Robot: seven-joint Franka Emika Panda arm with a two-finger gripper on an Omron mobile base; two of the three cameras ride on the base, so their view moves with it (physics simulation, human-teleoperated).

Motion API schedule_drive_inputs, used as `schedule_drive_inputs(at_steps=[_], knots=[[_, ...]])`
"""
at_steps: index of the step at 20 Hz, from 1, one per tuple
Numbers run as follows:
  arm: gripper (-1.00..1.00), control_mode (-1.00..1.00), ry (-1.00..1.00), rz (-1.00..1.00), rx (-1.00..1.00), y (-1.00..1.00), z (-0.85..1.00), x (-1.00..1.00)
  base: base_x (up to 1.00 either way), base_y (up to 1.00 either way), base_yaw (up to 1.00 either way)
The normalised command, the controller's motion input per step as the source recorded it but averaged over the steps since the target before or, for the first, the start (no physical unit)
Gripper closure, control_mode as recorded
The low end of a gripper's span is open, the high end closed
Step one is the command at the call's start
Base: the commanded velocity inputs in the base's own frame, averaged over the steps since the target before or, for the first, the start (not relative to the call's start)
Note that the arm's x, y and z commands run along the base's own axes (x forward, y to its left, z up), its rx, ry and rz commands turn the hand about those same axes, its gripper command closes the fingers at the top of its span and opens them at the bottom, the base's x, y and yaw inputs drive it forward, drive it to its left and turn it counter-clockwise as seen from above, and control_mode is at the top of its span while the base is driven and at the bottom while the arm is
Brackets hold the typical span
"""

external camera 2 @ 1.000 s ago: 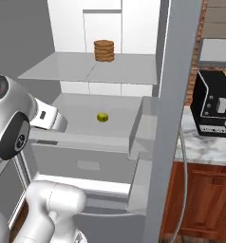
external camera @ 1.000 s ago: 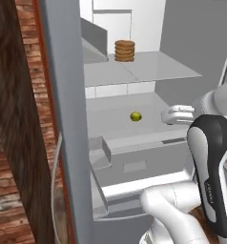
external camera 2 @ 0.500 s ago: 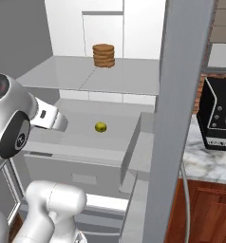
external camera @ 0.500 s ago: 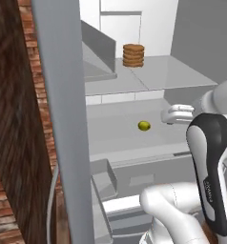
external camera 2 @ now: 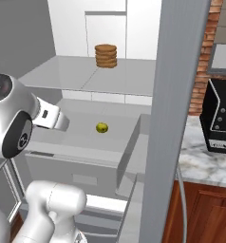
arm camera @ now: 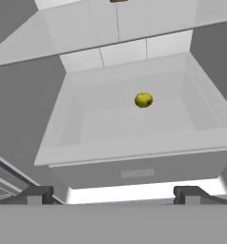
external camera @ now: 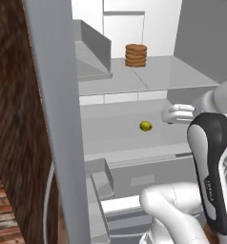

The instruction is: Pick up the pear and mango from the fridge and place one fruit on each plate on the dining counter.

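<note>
Hand view – hand (arm camera: 113, 194) wide open, empty – pear (arm camera: 143, 100) well ahead.

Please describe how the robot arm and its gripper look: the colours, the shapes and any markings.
The arm has rounded glossy white segments. One link carries a long dark grey cover with small pale lettering, too small to read. A round dark joint cap bears tiny markings. The gripper ends in two small dark, blocky fingertips.

Smooth, faintly glossy yellow-green skin on the pear (arm camera: 143, 100). Matt white plastic-looking interior in the fridge (external camera: 134, 138). Rough ridged brown discs (external camera 2: 106, 55), upper middle. Veined polished marble counter (external camera 2: 200, 163) and rough red brick (external camera: 10, 133) at frame edges.
</note>
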Motion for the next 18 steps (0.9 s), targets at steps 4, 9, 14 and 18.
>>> schedule_drive_inputs(at_steps=[4,9,14,18], knots=[[-1.0,-1.0,0.0,0.01,-0.02,-0.08,-0.22,0.03,0.0,0.0,0.0],[-1.0,-1.0,0.0,0.0,-0.04,-0.04,-0.46,0.4,0.0,0.0,0.0],[-1.0,-1.0,0.0,0.0,-0.02,-0.19,-0.42,0.65,0.0,0.0,0.0],[-1.0,-1.0,0.0,0.0,0.0,-0.27,-0.42,0.74,0.0,0.0,0.0]])
